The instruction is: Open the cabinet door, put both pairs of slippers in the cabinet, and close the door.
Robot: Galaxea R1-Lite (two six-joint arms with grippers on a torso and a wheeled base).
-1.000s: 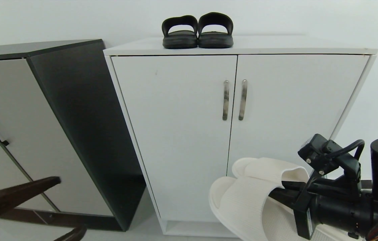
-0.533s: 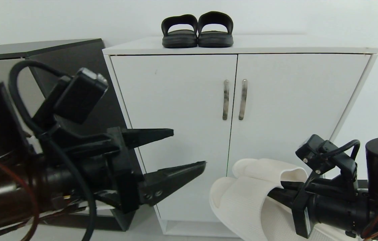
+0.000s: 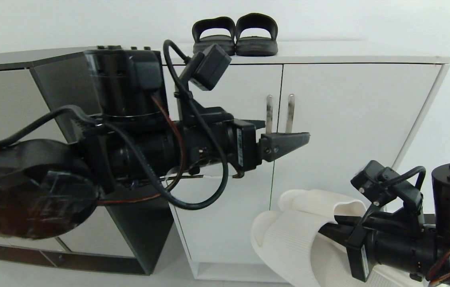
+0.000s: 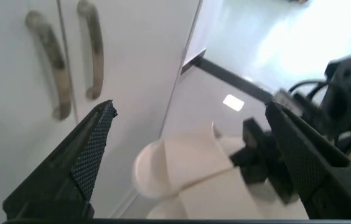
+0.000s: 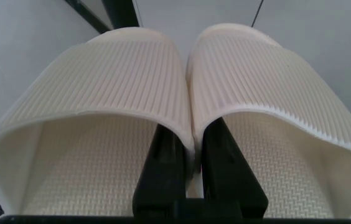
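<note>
Cabinet [image 3: 348,111]: white, standing on the floor against the wall, both doors shut, and its two metal handles [image 3: 290,111] upright side by side at the middle seam. The black slippers [image 3: 235,34] sit as a pair on its top, toes facing the wall. A dark cabinet [image 3: 61,75] stands just beside it on the robot's left. From the head view the left arm stretches across the front of the doors, and the left tool [image 3: 285,135] is level with the lower ends of the handles. Whether it touches them I cannot tell. Lower down on the right, the right tool [image 3: 330,231] holds the white slippers [image 3: 297,235] in the air in front of the right door.

From the left wrist, the left tool [image 4: 189,109] has its fingers [image 4: 91,149] spread wide with nothing between them. The handles [image 4: 51,74] are close by one finger, and the white slippers [image 4: 182,174] show farther off.

From the right wrist, the right tool [image 5: 191,162] reaches under both straps and pinches the inner sides of the white slippers [image 5: 126,81] together.
</note>
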